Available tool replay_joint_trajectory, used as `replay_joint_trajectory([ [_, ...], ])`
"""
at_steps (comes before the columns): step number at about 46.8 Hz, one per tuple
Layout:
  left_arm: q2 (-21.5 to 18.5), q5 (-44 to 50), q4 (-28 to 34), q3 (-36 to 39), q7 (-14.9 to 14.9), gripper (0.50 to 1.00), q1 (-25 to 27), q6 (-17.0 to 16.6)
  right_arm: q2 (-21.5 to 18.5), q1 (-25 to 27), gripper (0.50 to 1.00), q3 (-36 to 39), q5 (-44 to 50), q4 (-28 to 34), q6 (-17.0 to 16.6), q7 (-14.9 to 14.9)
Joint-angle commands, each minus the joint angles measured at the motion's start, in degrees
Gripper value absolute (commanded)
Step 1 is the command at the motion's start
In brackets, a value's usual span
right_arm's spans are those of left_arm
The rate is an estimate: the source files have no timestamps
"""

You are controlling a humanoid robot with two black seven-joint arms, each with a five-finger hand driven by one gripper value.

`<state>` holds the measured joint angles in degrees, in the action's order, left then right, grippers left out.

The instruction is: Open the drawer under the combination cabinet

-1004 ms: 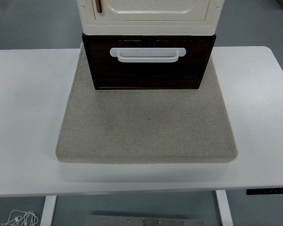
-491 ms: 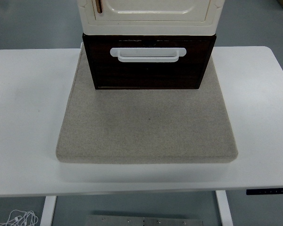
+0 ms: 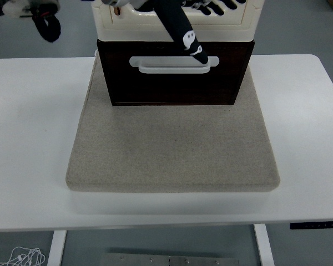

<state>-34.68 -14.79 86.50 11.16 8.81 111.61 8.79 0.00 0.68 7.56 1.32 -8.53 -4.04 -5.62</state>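
The dark brown drawer [image 3: 175, 80] sits under the cream cabinet [image 3: 175, 30], with its front flush and a white handle [image 3: 166, 65] across it. A black limb of my left hand [image 3: 195, 51], with white marks on it, comes down from the top edge across the cabinet front. Its tip lies on the right end of the handle, and I cannot see whether it grips. A black and white part of my left arm [image 3: 46, 23] shows at the top left corner, off the table.
The cabinet stands at the back of a grey felt pad [image 3: 172, 149] on the white table [image 3: 33, 127]. The table's control panel [image 3: 316, 225] is on the front edge at the right. The grey floor shows behind.
Both arms were out of view in the earlier frames. Now the black limb has come in from the top onto the handle, and the left arm shows at the top left. The drawer has not moved.
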Motion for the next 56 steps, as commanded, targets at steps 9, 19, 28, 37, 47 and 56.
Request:
replay_joint_trajectory([
  [9,4.36,0.02,0.16,3.78,8.85,1.000,-0.70,-1.22,0.00,0.02,0.928,0.00,0.00,0.00,-0.01,0.00],
  [19,8.14,0.99,-3.09,3.69,15.09,1.000,-1.22,-4.57,0.00,0.02,0.928,0.00,0.00,0.00,-0.01,0.00],
  [28,8.76,1.08,-4.49,3.69,17.38,1.000,-1.84,-4.57,0.00,0.02,0.928,0.00,0.00,0.00,-0.01,0.00],
  [37,8.76,1.08,-5.81,3.78,18.26,1.000,-3.07,-4.57,0.00,0.02,0.928,0.00,0.00,0.00,-0.01,0.00],
  [47,8.76,1.08,-7.57,3.87,18.44,1.000,-4.30,-4.74,0.00,-0.06,0.926,0.00,0.00,0.00,-0.01,0.00],
  [56,9.28,0.99,-8.54,3.96,18.44,1.000,-5.44,-4.74,0.00,0.02,0.926,0.00,0.00,0.00,-0.01,0.00],
])
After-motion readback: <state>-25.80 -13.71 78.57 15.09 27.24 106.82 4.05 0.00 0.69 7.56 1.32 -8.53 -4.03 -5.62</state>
